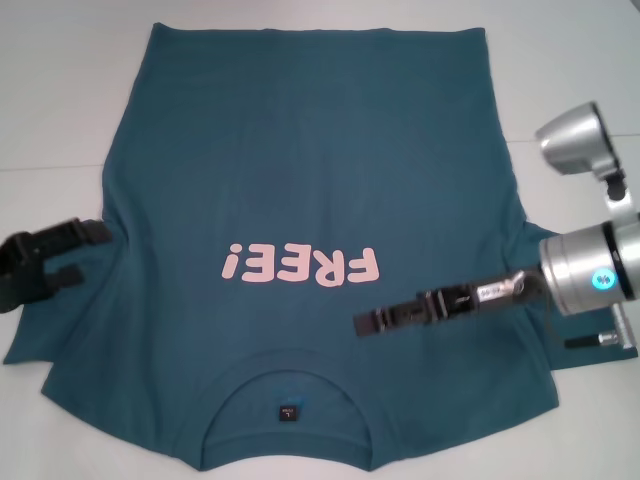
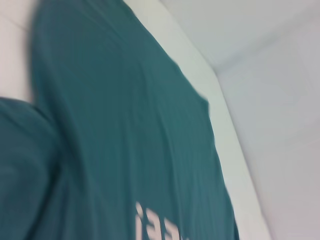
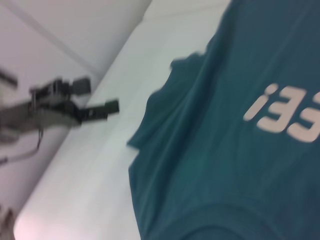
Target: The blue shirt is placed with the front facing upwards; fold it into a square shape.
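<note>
The blue shirt (image 1: 300, 150) lies flat and front up on the white table, its collar and small dark label (image 1: 288, 410) nearest me and its hem at the far side. Its pale pink "FREE!" print (image 1: 300, 265) reads upside down. My left gripper (image 1: 85, 252) stands open at the shirt's left edge, just above the left sleeve, with nothing between its fingers. The right wrist view shows this left gripper (image 3: 97, 97) open, beyond the shirt (image 3: 225, 175). My right gripper (image 1: 362, 323) reaches in over the right chest, just right of the print. In the left wrist view the shirt (image 2: 125, 125) fills most of the picture.
The white table (image 1: 60, 80) shows bare to the left and right of the shirt's upper half. My right arm's silver joints (image 1: 590, 270) hang over the shirt's right sleeve. A pale wall or floor lies beyond the table's edge (image 2: 225, 115).
</note>
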You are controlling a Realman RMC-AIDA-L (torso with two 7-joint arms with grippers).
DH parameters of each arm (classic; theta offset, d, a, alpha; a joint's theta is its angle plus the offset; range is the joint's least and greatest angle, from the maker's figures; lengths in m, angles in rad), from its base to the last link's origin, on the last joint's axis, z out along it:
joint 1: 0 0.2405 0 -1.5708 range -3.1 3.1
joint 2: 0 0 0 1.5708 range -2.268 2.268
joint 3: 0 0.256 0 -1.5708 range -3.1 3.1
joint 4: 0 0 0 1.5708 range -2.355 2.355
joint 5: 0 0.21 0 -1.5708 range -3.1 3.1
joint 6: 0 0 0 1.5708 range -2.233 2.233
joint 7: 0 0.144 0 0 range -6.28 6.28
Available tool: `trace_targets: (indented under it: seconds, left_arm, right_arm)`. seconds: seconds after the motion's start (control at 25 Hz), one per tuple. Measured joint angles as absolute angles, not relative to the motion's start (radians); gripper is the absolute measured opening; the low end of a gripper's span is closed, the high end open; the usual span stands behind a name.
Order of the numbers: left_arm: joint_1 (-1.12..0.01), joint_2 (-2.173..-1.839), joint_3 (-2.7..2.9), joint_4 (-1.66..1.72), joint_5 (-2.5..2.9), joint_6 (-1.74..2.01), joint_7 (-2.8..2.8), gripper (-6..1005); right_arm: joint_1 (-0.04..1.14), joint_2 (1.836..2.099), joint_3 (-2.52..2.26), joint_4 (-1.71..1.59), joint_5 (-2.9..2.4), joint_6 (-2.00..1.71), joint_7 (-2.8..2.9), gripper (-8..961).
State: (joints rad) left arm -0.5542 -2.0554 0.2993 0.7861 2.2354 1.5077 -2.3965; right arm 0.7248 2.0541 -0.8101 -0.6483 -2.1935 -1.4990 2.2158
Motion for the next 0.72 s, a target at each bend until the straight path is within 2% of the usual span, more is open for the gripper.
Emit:
trace_targets:
  seconds: [0.44,0.72]
  left_arm:
    - [-0.545,-2.046,0.283,0.711,2.231,1.262,-2.478,916]
    - [-0.551,-2.048,0.311,0.658,2.232,1.113,-2.47,913]
  right_arm:
    - [0.723,2.022,-0.774,-0.638,-2.16,-1.449,2.336,682]
    - [0.719,2.02,-0.773,-0.636,-2.16,-1.436,2.338,681]
